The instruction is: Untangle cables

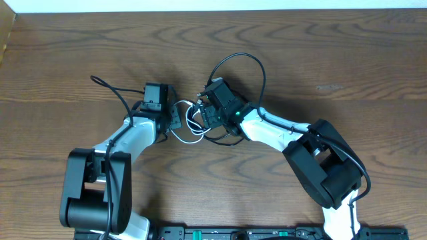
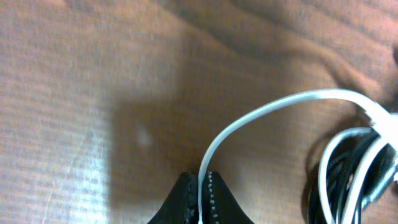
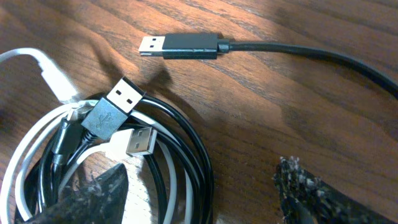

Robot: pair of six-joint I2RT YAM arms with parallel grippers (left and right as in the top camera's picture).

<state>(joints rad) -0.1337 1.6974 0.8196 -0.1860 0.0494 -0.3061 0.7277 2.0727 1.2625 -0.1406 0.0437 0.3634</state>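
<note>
L gripper (image 2: 200, 182) is clamped shut on thin white cable (image 2: 261, 112), prob. anchoring it so the coil can be worked loose. R gripper (image 3: 199, 186) gapes wide, holding nothing, over thin black cable (image 3: 194, 146). Black is coiled w/ white mid brown wooden table (image 1: 333, 53), between the arms. In R wrist view, black plug (image 3: 180, 45) lies flat, long axis left-right, metal end pointing left.

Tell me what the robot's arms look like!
Both the left arm and right arm have white tubes, chunky black joints and looping black wires. A tiny green light glows on the right one. The fingers are black with bumpy, toothed edges.
</note>
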